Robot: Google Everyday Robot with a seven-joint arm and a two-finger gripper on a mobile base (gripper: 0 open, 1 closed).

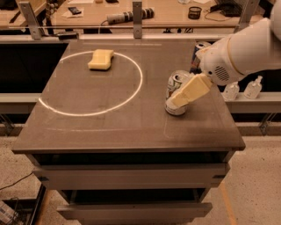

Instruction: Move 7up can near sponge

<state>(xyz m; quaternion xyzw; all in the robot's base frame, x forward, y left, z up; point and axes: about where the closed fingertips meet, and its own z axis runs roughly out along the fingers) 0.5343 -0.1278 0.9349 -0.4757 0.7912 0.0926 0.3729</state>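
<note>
A single view is provided. The table (109,127) is viewed from above and in front, at medium range, with its whole top framed. The view is directed toward the workbench (175,13) behind. The gripper (178,100) is seen at right, against the 7up can (174,83).
</note>
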